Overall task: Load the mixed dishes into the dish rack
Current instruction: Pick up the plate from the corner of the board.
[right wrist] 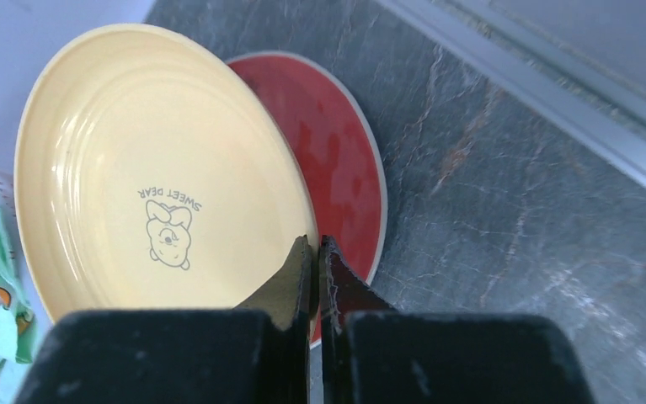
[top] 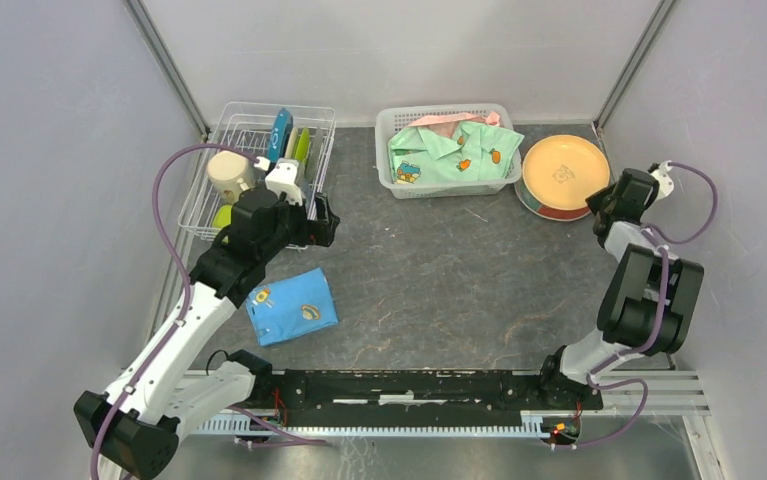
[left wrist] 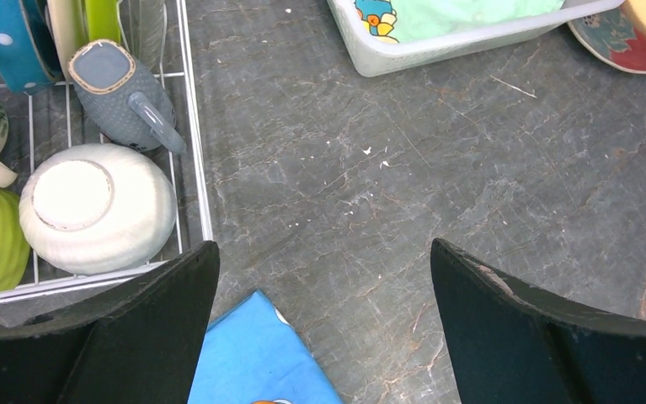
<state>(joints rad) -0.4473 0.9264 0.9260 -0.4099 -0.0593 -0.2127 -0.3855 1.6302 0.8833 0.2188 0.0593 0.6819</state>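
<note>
Surface: grey stone tabletop (top: 429, 270).
Yellow plate (right wrist: 151, 160): showing bear print, overlapping red plate (right wrist: 336, 160).
R gripper (right wrist: 315, 244): clamping Yellow plate rim.
L gripper (left wrist: 323, 244): gaping wide, holding nothing.

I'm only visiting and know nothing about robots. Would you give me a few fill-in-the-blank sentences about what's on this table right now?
1. The bear-printed plate lies on a lower plate coloured ___.
2. The right gripper is shut on the bear-printed plate's ___.
3. The left gripper has its jaws ___.
4. In the dish rack, the white bowl sits ___ down.

Missing words: red; rim; open; upside.
</note>
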